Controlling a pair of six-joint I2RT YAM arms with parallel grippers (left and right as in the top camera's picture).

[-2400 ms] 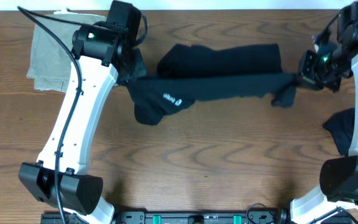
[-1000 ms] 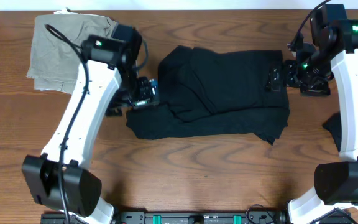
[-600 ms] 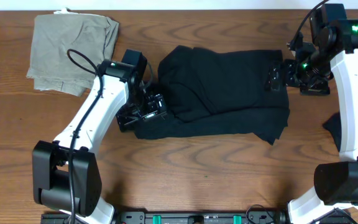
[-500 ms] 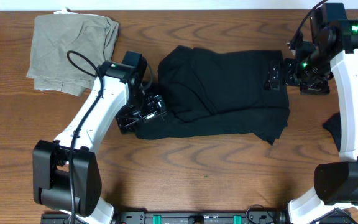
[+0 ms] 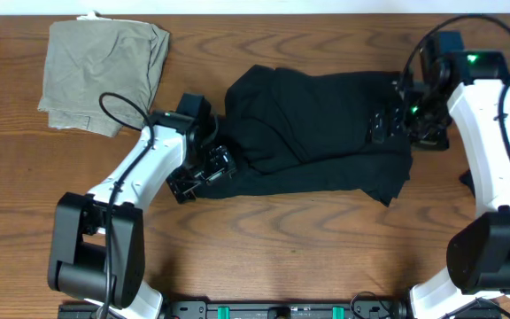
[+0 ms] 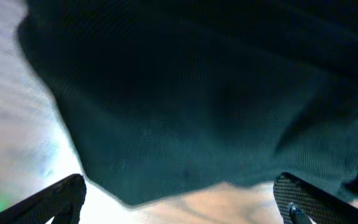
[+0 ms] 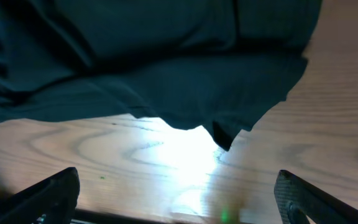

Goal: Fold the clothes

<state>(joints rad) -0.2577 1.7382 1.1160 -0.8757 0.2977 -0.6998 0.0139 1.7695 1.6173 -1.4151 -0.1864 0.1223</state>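
**Black clothes (image 5: 317,124) roughly folded, nothing gripped**

The wood table (image 5: 282,239) has the clothes at its centre and a khaki garment (image 5: 104,71) at the far left. The left gripper (image 5: 204,173) gapes wide at their left edge, the right gripper (image 5: 383,122) likewise at their right edge.

Most of the frame is filled by a black garment (image 6: 197,106) (a fine mesh weave can be made out). Its rounded edge is seen just ahead of the left gripper (image 6: 182,208), whose fingers (image 6: 58,200) are spread wide, with nothing clasped between them. Overexposed wooden table (image 6: 17,143) is shown beside and beneath the edge.
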